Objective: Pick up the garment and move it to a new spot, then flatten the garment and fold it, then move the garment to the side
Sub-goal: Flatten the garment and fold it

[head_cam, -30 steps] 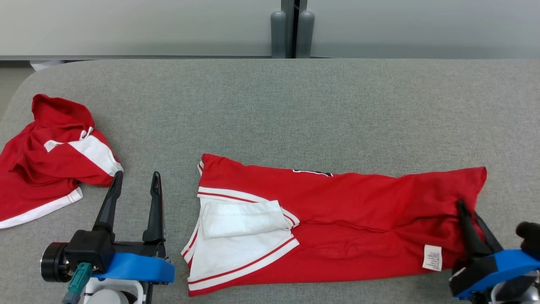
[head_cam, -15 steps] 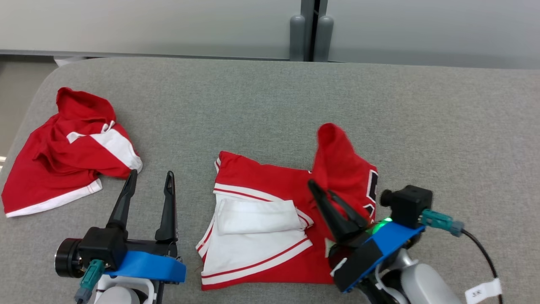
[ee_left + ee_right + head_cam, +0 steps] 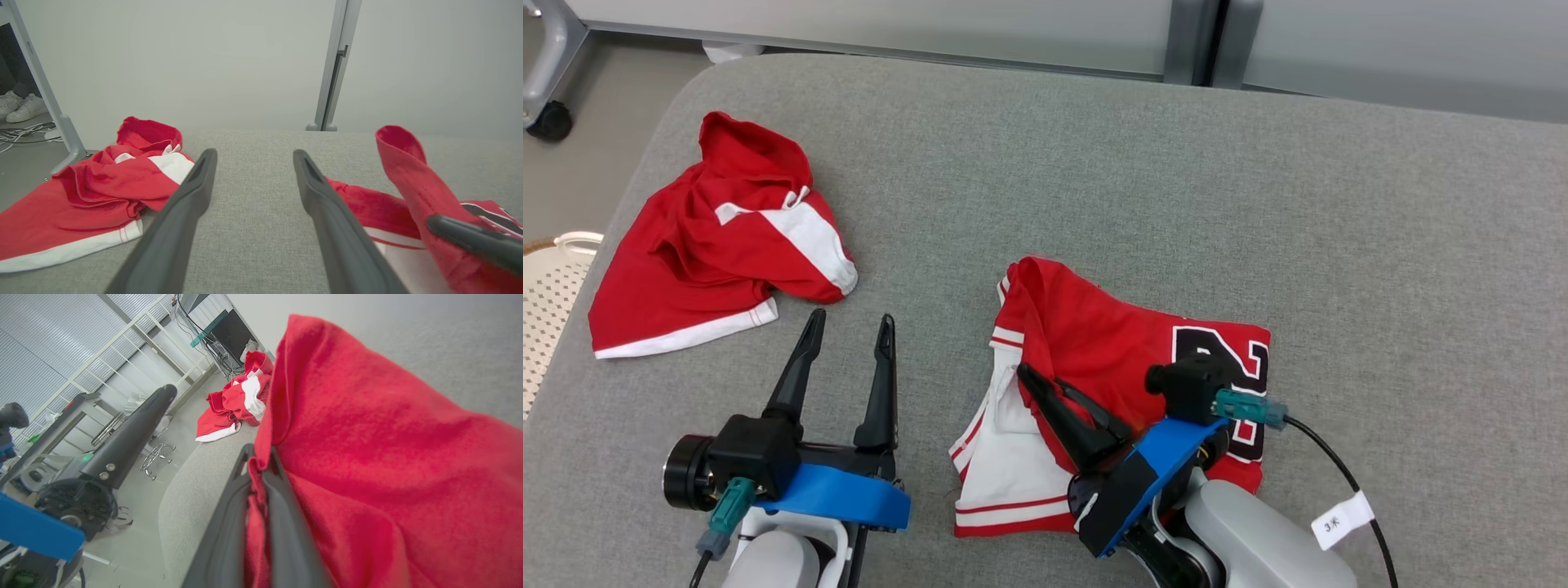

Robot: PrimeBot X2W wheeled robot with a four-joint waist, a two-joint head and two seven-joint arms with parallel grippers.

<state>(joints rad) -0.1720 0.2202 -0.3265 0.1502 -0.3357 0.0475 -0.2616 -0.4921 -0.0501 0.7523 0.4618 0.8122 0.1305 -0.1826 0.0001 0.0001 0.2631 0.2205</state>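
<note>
Your right gripper (image 3: 1042,377) is clenched on a fold of the red garment (image 3: 1111,343) on the desk (image 3: 1094,163); your left gripper (image 3: 851,318), beside the garment, stands released, empty.

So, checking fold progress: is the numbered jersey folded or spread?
Folded over: the jersey lies doubled on itself, one edge pinched in the right gripper.

Black numeral 2 (image 3: 1252,363) on red garment (image 3: 1094,343), partly covered, white cable tag (image 3: 1342,520), marking illegible
</note>
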